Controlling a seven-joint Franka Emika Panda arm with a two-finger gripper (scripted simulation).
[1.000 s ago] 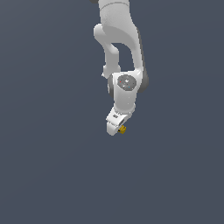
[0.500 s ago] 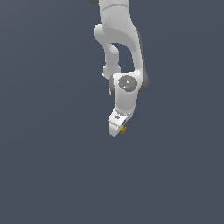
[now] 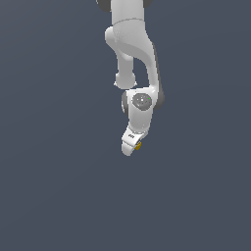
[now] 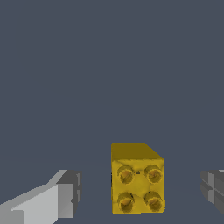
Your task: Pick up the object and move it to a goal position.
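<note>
The object (image 4: 137, 179) is a small yellow-gold block with four round studs facing the wrist camera. It lies between the two fingers of my gripper (image 4: 139, 192), with a clear gap on each side, so the gripper is open and touches nothing. One light grey finger (image 4: 61, 197) and one darker finger (image 4: 213, 190) show at the frame's edges. In the exterior view the object (image 3: 138, 145) is a tiny yellow spot beside the tip of the white gripper (image 3: 129, 147), which points downward.
A plain dark grey-blue surface (image 3: 59, 186) fills the scene around the arm. The white arm (image 3: 131, 44) reaches down from the top of the exterior view. No other objects or goal marker show.
The wrist has come down slightly over the yellow piece. The piece itself has not moved and the fingers stay apart.
</note>
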